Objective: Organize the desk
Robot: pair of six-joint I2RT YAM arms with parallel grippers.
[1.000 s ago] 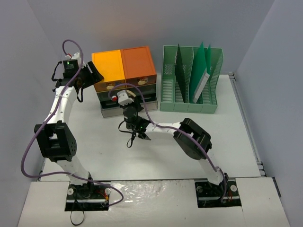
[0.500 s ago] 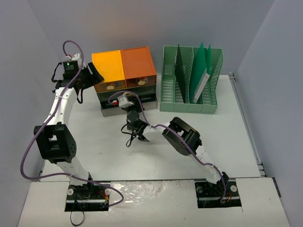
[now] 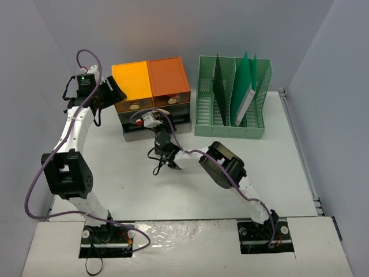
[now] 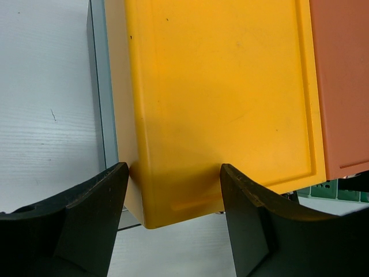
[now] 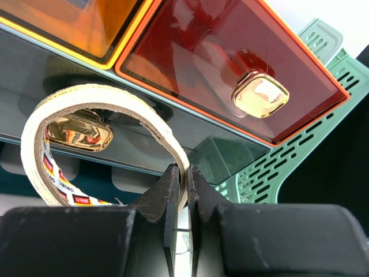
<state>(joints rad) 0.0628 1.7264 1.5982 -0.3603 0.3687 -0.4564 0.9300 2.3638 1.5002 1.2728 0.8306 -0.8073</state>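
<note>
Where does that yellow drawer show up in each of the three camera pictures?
Top external: the yellow drawer sits at the back left, top tier of the unit.
Left wrist: it fills the middle of the picture.
Right wrist: its front shows in the upper left corner, above the tape roll.
Shared landmark: the darker orange drawer right beside it.

The left arm [image 3: 72, 130] stretches up the left side, its wrist bent so the left gripper [image 4: 173, 173] faces right, jaws well apart. The right arm [image 3: 222, 164] folds sharply at the elbow and reaches left and forward. The right gripper [image 5: 184, 173] is pinched nearly closed on a tape roll [image 5: 34, 150].
</note>
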